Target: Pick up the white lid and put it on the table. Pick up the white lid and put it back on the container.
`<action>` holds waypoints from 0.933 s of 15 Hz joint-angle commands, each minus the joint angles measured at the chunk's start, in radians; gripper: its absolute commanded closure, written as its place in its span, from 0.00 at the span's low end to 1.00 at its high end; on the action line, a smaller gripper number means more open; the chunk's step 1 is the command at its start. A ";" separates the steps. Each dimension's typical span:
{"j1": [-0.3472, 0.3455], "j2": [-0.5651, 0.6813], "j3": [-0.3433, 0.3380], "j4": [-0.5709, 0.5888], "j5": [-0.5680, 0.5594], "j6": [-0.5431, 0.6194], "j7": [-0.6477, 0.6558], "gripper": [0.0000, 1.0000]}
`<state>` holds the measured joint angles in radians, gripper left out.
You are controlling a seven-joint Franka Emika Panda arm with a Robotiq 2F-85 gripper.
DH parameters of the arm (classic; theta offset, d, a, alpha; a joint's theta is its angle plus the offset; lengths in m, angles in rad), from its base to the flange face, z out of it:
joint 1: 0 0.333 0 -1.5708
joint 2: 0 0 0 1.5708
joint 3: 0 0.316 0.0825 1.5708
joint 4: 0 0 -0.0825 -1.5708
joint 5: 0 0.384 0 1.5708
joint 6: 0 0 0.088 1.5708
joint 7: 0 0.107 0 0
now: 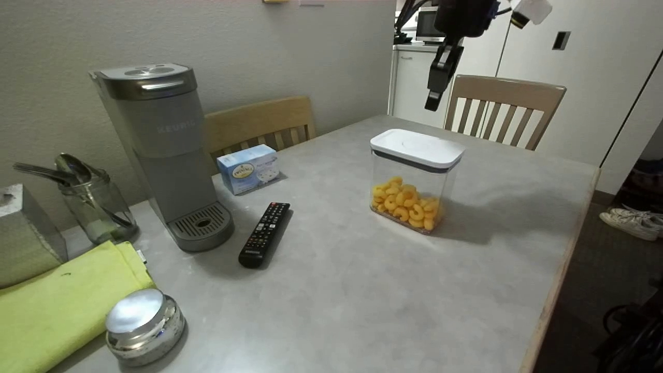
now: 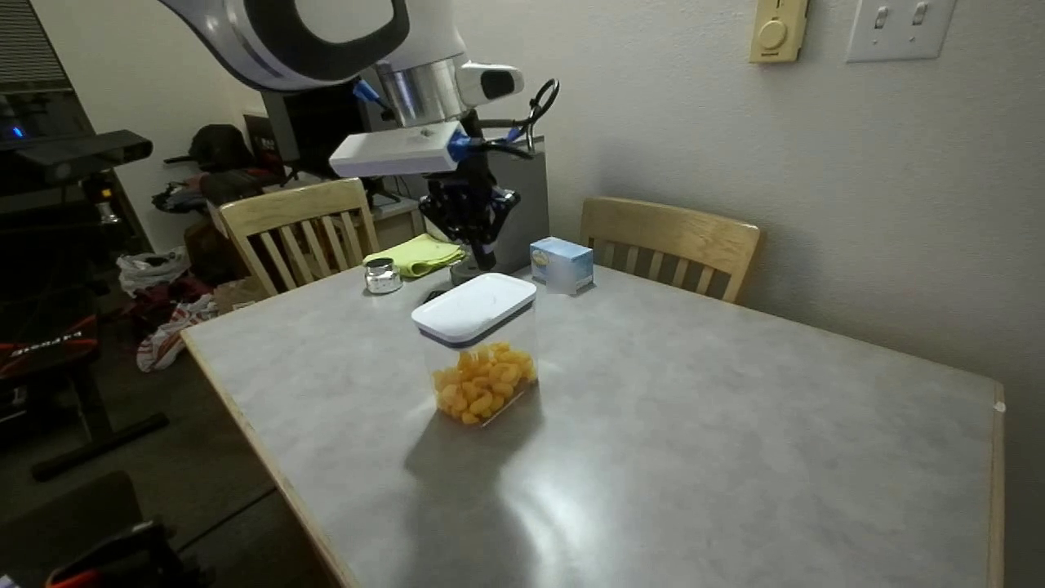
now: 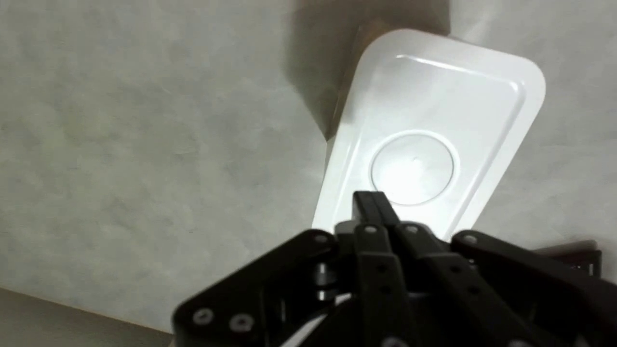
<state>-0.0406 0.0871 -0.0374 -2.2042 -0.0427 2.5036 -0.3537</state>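
The lid [image 3: 434,101] sits on the container [image 1: 406,199], apart from the gripper [image 3: 372,196], whose jaws are together; probably light, stiff and slick, it should be grasped across its long edges.

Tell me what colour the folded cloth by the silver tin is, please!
Bright yellow-green. The folded cloth shows best in an exterior view.

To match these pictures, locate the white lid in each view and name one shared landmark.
In an exterior view: white lid right of centre, upper half.
In an exterior view: white lid just left of centre.
In the wrist view: white lid right of centre, lower end hidden.
Shared landmark: the gripper, in all three.
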 commanded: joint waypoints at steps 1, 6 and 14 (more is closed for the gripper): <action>-0.005 0.033 0.019 0.019 0.075 -0.061 -0.001 1.00; -0.012 0.058 0.045 0.044 0.231 -0.132 -0.052 1.00; -0.014 0.052 0.046 0.032 0.226 -0.018 -0.137 1.00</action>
<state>-0.0408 0.1238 0.0007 -2.1769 0.1721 2.4527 -0.4434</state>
